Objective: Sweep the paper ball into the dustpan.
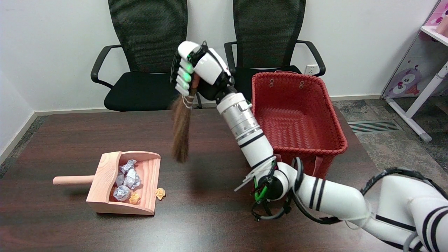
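— What's the right hand (196, 66) doing?
— Its fingers are wrapped around the handle of a small broom (182, 131), held up in the air, bristles hanging down clear of the dark surface (210, 210).
— And the paper?
— White paper balls (127, 178) lie inside the wooden dustpan (105, 185), near left. One small orange paper ball (160, 193) sits at its open edge.
— Anything else?
— A red basket (297, 112) stands on the right.
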### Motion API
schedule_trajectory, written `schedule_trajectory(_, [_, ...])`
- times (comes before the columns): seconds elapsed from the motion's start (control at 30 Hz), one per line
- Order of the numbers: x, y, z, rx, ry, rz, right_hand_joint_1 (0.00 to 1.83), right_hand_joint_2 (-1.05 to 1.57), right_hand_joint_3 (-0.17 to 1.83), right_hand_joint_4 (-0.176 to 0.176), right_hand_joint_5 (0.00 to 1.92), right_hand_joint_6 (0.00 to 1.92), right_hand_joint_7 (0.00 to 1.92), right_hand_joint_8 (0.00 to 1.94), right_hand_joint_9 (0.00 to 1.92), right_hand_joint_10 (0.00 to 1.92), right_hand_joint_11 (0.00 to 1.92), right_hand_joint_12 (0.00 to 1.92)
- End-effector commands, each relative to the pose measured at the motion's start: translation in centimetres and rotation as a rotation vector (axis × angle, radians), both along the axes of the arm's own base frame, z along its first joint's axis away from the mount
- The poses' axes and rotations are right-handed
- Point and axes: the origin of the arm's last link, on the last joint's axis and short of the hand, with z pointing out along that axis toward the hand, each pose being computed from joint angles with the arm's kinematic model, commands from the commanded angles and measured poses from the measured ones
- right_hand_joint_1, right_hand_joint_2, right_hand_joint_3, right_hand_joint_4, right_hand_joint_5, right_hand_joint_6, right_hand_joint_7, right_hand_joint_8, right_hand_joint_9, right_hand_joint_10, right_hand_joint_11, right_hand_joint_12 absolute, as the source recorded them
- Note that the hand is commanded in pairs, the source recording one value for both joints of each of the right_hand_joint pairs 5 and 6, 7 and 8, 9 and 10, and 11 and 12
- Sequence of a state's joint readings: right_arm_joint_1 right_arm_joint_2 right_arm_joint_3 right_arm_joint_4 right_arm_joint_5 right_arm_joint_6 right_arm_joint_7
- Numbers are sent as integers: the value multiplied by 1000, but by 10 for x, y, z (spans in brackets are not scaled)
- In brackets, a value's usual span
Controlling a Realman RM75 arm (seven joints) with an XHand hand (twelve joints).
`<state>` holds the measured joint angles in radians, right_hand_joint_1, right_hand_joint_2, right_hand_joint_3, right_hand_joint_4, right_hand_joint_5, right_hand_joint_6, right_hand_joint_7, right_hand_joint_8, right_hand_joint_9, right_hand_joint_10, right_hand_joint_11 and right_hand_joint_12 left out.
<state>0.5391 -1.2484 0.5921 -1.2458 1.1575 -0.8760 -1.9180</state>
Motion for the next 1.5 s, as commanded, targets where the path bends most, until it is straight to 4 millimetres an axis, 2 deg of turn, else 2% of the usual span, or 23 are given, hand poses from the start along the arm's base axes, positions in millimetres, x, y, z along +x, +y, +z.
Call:
schedule_trajectory(0.03, [-19, 49, -6, -44, 293, -193, 750, 1571, 1740, 18, 1920, 1920, 1920, 1920, 1920, 1920, 1920, 1920])
schedule_trajectory(0.43, [-29, 71, -28, 32, 227, -247, 776, 1571, 1742, 23, 1920, 1920, 1920, 1920, 1920, 1920, 1920, 1920])
schedule_trajectory(0.6, [-34, 80, -41, 89, 252, -256, 777, 1571, 1748, 25, 1920, 1920, 1920, 1920, 1920, 1920, 1920, 1920])
schedule_trajectory(0.8, [-35, 74, -53, 65, 472, -125, 816, 1571, 1660, 32, 1920, 1920, 1920, 1920, 1920, 1920, 1920, 1920])
schedule_trajectory(1.0, [-31, 67, -56, -16, 637, -52, 833, 1571, 1656, 34, 1920, 1920, 1920, 1920, 1920, 1920, 1920, 1920])
schedule_trajectory(1.23, [-18, 66, -80, -141, 959, -9, 847, 1571, 1635, 31, 1920, 1920, 1920, 1920, 1920, 1920, 1920, 1920])
schedule_trajectory(1.33, [-14, 66, -91, -155, 991, -23, 845, 1571, 1652, 28, 1920, 1920, 1920, 1920, 1920, 1920, 1920, 1920])
schedule_trajectory(1.5, [-14, 67, -95, -141, 977, -37, 843, 1571, 1699, 26, 1920, 1920, 1920, 1920, 1920, 1920, 1920, 1920])
